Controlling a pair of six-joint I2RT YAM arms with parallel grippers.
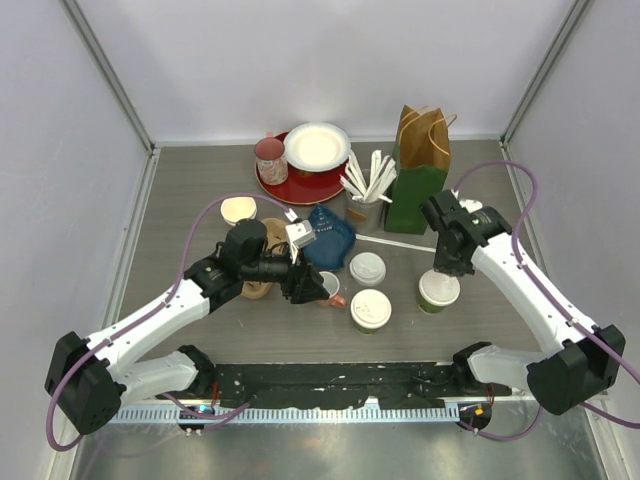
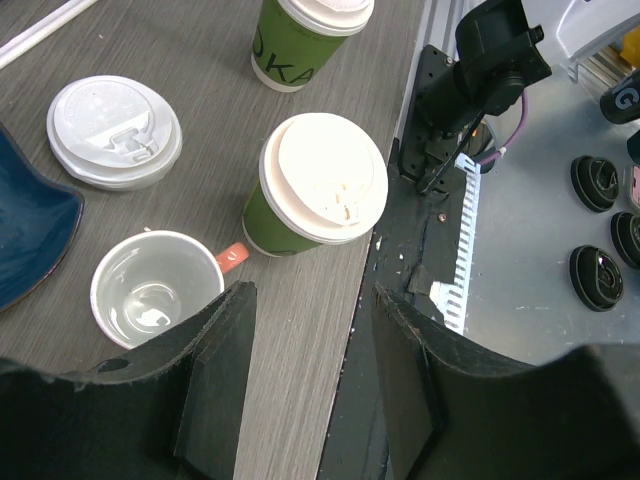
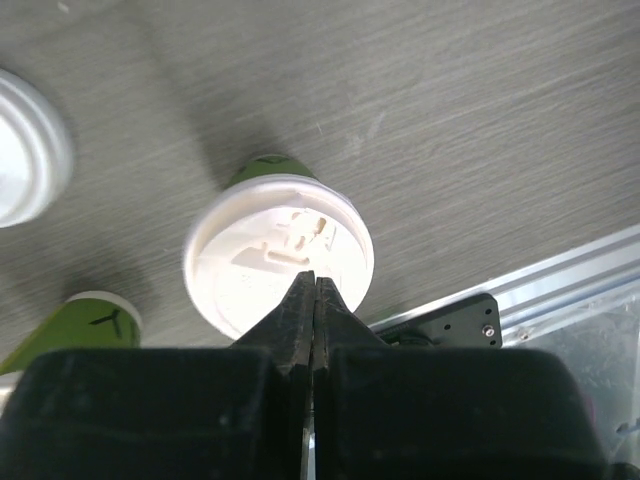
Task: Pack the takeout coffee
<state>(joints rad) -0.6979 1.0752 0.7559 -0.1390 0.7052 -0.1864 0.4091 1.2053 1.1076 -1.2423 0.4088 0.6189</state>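
Top external view puts the left arm well above the middle of the tabletop. Its wrist camera shows the left fingers parted, with nothing between them but the tabletop's near edge. Just beyond the left one sits one white ceramic mug with an orange handle, empty and no part of the order. Past it, one loose white sip lid lies flat beside a dark blue dish. The takeout coffee itself comes to two green paper cups, both capped with white lids and both upright. The left-hand cup stands close to the near edge, just ahead of the open left fingers, and the right-hand cup stands near it to the right. The right fingers are pressed tight together and hold nothing. Their tips sit over the far rim of that cup's lid, though whether they touch it I cannot tell. Behind that cup stands one green-and-brown paper bag with handles, upright. As for handling, these cups look light and thin-walled, so a hard squeeze would likely buckle the paper, and the press-fit lid could pop off if lifted by its top. How full they are is hidden. The safest hold is probably across the green wall below the lid rim — firm, not crushing — keeping the cup upright.
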